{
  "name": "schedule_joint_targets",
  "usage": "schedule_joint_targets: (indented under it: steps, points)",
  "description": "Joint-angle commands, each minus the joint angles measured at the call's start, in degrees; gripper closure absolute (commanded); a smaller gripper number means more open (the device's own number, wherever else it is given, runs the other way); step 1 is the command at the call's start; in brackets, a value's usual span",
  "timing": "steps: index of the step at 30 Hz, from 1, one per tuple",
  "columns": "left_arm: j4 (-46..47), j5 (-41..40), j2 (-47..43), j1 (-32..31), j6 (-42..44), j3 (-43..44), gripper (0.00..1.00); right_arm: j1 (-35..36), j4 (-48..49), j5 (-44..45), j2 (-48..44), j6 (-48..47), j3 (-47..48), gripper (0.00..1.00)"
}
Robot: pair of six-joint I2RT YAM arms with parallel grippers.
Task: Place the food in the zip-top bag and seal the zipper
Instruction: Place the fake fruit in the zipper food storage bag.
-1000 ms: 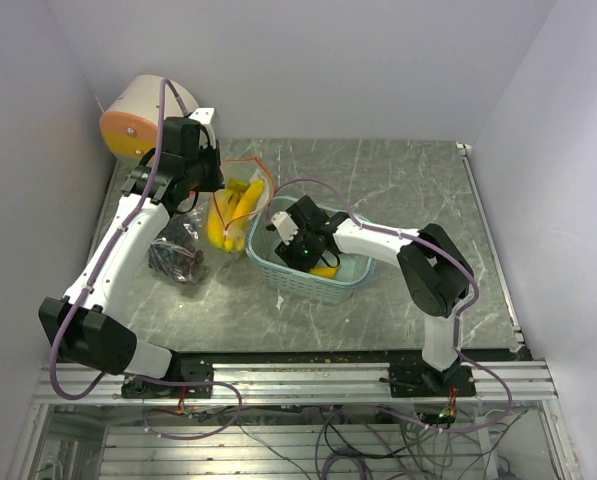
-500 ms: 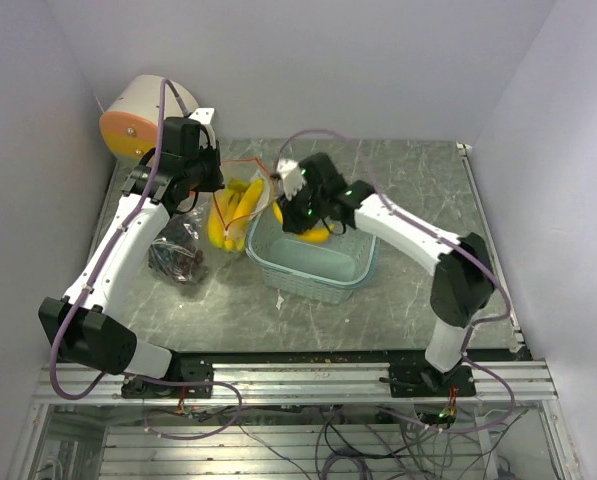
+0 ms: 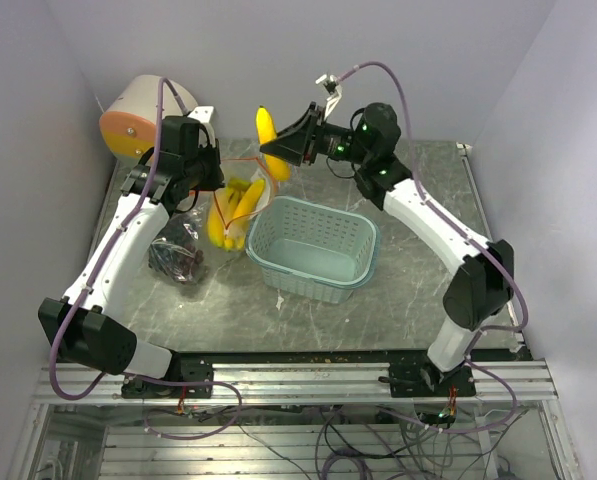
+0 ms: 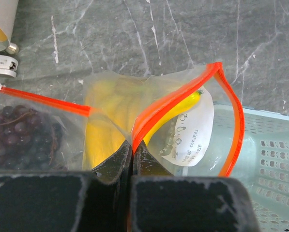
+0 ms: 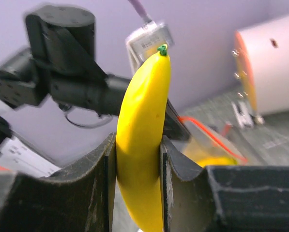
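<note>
The right pincer (image 3: pixel 281 150) is closed on a single yellow banana (image 3: pixel 265 125), gripped at its lower half between both fingers. The banana is held upright in the air, its green tip up, above the far-left part of the bench (image 3: pixel 428 200), higher than the mouth of the zip-top bag (image 4: pixel 110 96) and just to its right. The left pincer (image 4: pixel 132 154) is clamped shut on the orange zipper strip (image 4: pixel 183 94) of the bag, and the mouth is held open. More yellow bananas (image 3: pixel 228 215) are seen inside the bag through the clear plastic, along with a white handwritten label (image 4: pixel 192 133). The bag is placed near the far-left corner, touching the left wall of the pale teal mesh basket (image 3: pixel 308 282), which is set at the middle of the bench. A cluster of dark grapes (image 3: pixel 175 252) is laid just beside the bag, toward the left edge; it seems to be under clear plastic, but whether it is inside the same bag cannot be told. A pale cylinder with an orange face (image 3: pixel 138 115) is seen at the far-left corner.
</note>
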Motion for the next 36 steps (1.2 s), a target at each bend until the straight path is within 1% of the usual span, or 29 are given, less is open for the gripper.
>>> schedule_joint_targets:
  steps: [1, 2, 3, 4, 8, 10, 13, 16, 18, 21, 23, 27, 28, 29, 32, 36]
  points:
    - [2.75, 2.4, -0.54, 0.41, -1.44, 2.87, 0.93, 0.36, 48.61, -0.07, 6.03, 38.58, -8.44, 0.92]
    - [2.75, 2.58, -0.67, 0.39, -1.59, 2.88, 0.93, 0.53, 53.41, 1.96, 8.02, 41.65, -9.52, 0.92]
    - [2.69, 2.74, -0.83, 0.4, -1.68, 2.95, 0.93, 0.91, 56.53, 3.73, 9.11, 42.62, -9.76, 0.92]
    - [2.59, 2.85, -0.91, 0.38, -1.84, 3.03, 0.93, 1.45, 56.58, 5.39, 9.87, 41.27, -9.22, 0.92]
    - [2.18, 3.24, -1.3, 0.39, -2.41, 3.56, 0.93, 4.7, 44.95, 7.92, 10.21, 30.57, -5.13, 0.93]
    - [2.46, 3.57, -1.55, 0.4, -2.74, 3.59, 0.93, 5.93, 42.88, 10.4, 9.44, 28.28, -6.8, 0.93]
    - [2.64, 4.06, -1.83, 0.47, -3.2, 3.48, 0.93, 6.62, 41.72, 14.27, 8.44, 27.8, -11.33, 0.94]
    - [2.82, 4.32, -2.36, 0.47, -3.61, 3.37, 0.93, 8.03, 33.12, 16.87, 7.01, 21.69, -12.27, 0.94]
    - [2.82, 4.09, -2.49, 0.47, -3.55, 3.54, 0.93, 8.92, 28.14, 20.08, 4.84, 18.82, -13.96, 0.93]
    - [2.91, 4.27, -2.43, 0.49, -3.61, 3.97, 0.93, 9.79, 20.5, 24.76, 3.26, 14.94, -15.08, 0.88]
    - [3.22, 4.81, -2.46, 0.47, -3.98, 4.04, 0.93, 10.15, 16.73, 25.83, 3.63, 14.01, -14.53, 0.87]
    - [3.79, 6.17, -2.4, 0.49, -5.02, 3.79, 0.93, 10.44, 12.94, 25.3, 6.63, 15.16, -10.93, 0.85]
    - [3.88, 6.16, -2.46, 0.47, -5.03, 3.76, 0.93, 10.56, 11.97, 25.08, 7.17, 15.45, -10.03, 0.83]
    - [3.83, 6.06, -2.54, 0.47, -4.99, 3.81, 0.93, 10.61, 10.56, 25.36, 7.43, 15.9, -9.23, 0.79]
    - [3.48, 5.26, -2.68, 0.47, -4.48, 4.17, 0.93, 10.88, 7.54, 25.93, 7.36, 17.15, -8.03, 0.6]
    - [3.53, 5.12, -2.68, 0.47, -4.33, 4.55, 0.93, 11.21, 3.87, 25.49, 7.23, 16.83, -5.56, 0.39]
